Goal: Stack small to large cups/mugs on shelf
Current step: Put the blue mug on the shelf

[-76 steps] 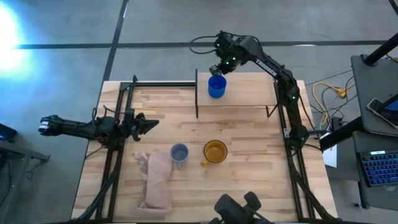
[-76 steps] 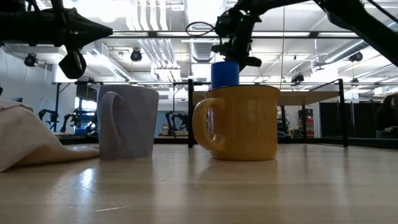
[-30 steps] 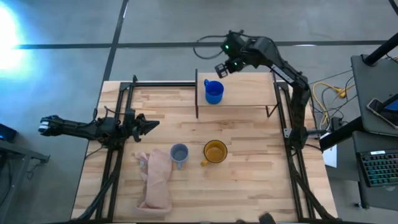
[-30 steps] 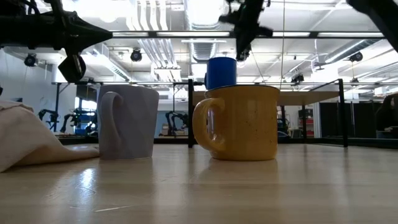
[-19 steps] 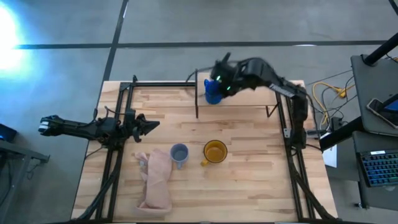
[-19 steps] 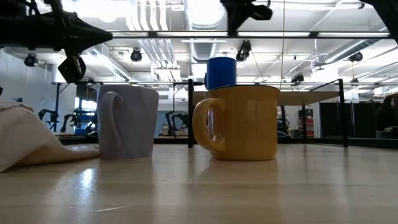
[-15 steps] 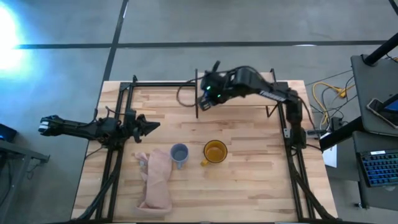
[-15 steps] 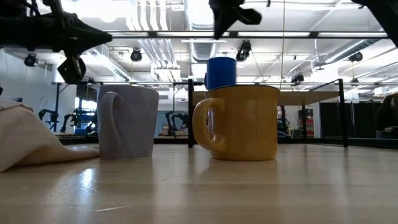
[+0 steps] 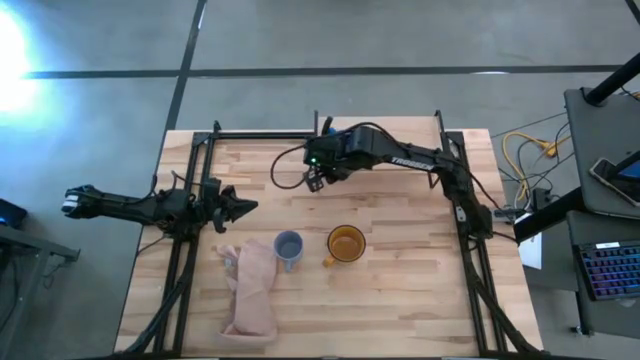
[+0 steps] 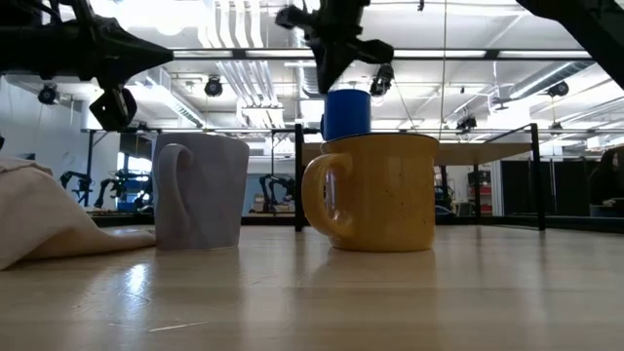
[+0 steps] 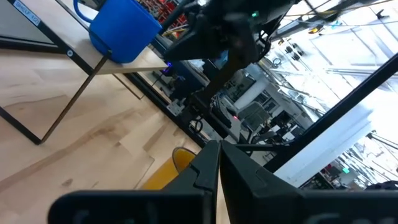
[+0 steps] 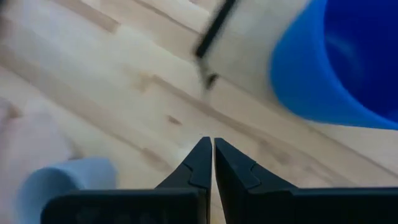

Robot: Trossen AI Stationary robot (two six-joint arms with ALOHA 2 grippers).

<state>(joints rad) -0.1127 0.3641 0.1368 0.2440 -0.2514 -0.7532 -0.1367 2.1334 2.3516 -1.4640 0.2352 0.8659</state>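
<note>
The small blue mug (image 10: 347, 114) stands upright on the light-wood shelf (image 9: 405, 133); it also shows in the left wrist view (image 11: 121, 34) and the right wrist view (image 12: 336, 62), but my right arm hides it in the high view. The grey-blue mug (image 9: 288, 246) and the yellow-orange mug (image 9: 346, 243) stand on the tabletop toward the near edge. My right gripper (image 9: 313, 178) is shut and empty, in the air by the shelf's left near corner, left of the blue mug. My left gripper (image 9: 241, 204) is shut and empty at the table's left.
A pinkish-beige cloth (image 9: 250, 290) lies crumpled left of the grey-blue mug, toward the near-left corner. The shelf's black posts (image 12: 214, 28) stand beside my right gripper. Black frame rails (image 9: 190, 240) run along the table's left and right sides.
My right gripper has swung from above the shelf's far side toward the table's left and near edge, passing over the blue mug and ending beside the shelf's left end. The blue mug has stayed upright on the shelf.
</note>
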